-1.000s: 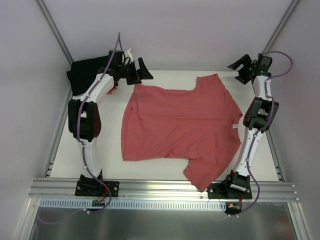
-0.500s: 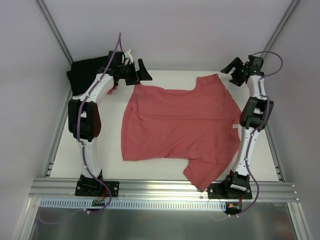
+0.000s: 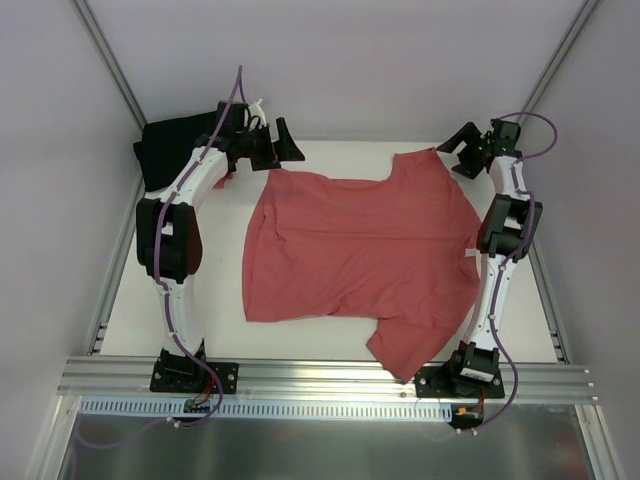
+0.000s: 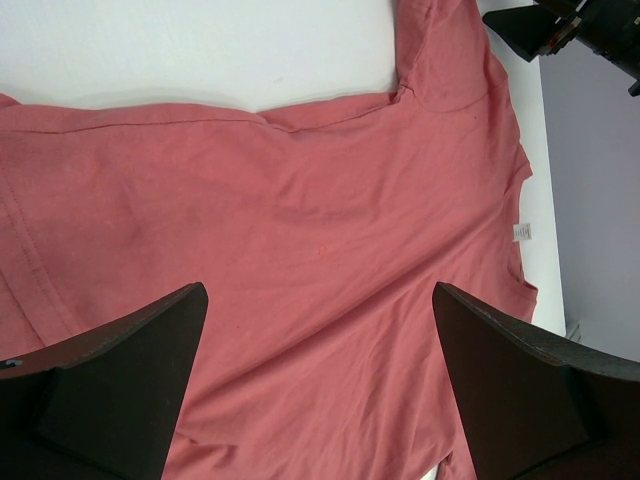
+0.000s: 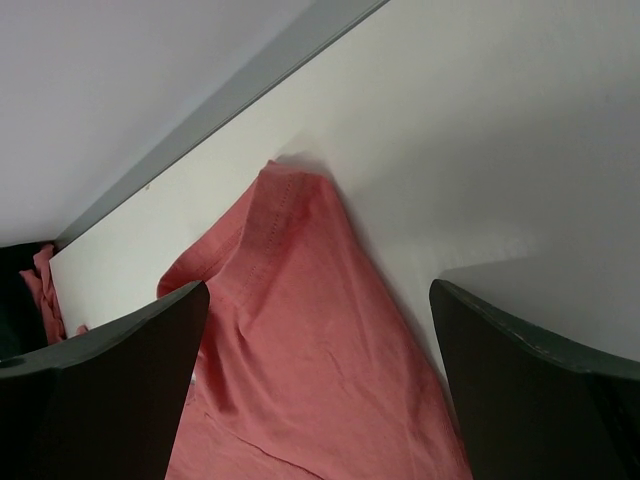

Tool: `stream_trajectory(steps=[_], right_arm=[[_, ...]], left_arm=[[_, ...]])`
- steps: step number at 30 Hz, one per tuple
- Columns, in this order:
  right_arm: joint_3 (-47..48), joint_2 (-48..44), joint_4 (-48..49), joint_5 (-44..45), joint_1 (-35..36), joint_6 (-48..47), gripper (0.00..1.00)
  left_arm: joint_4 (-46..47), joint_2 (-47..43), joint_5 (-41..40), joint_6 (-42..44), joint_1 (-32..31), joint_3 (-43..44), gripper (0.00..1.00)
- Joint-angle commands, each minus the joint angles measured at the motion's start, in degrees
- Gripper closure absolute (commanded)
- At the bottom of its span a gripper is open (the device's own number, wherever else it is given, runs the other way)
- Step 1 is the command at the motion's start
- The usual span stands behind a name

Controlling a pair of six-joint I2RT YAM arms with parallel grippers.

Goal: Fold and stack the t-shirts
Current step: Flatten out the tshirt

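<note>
A coral-red t-shirt (image 3: 360, 250) lies spread out on the white table (image 3: 330, 335), its small white label (image 3: 468, 252) at the right edge. A black bin stands in the far left corner. My left gripper (image 3: 283, 148) hovers open over the red shirt's far left edge. In the left wrist view the red cloth (image 4: 300, 230) fills the space between the open fingers (image 4: 110, 390). My right gripper (image 3: 458, 155) is open beside the far right sleeve (image 5: 290, 330), which shows between its fingers (image 5: 540, 390), apart from them.
Grey walls enclose the table on three sides, with a metal rail (image 3: 330, 375) along the near edge. In the left wrist view the right gripper (image 4: 560, 25) shows at the top right. Bare white table (image 5: 460, 150) lies right of the sleeve.
My right gripper has swung left from the far right corner to the red shirt's far sleeve. The left arm and the red shirt have not moved.
</note>
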Motion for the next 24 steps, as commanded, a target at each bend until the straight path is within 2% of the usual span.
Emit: stream_trajectory(steps=[1,16,19,20,22,24], right_arm=[[2.2,1.87,1.43,-0.67,0.58,0.95,0.0],[1.76,4.07,3.01,-2.78,3.04,3.33,0.05],[1.85,4.42,3.1,-3.48,2.95,3.68,0.13],[1.94,4.59,3.36,-3.48,2.95,3.85,0.2],[1.94,4.59,3.54,-3.66,2.95,4.12,0.24],[2.2,4.86,3.54,-3.57,2.87,4.29,0.35]], left_arm=[[0.69,-2.22,0.89,1.16,0.94,0.21,0.01],[1.04,-2.4,1.42,0.99,1.91,-0.23,0.01],[1.3,-2.4,1.51,0.81,1.91,-0.23,0.01],[1.31,-2.4,1.68,0.81,1.91,-0.32,0.01],[1.39,-2.66,1.77,0.81,1.91,-0.49,0.01],[1.39,-2.66,1.86,0.81,2.0,-0.67,0.01]])
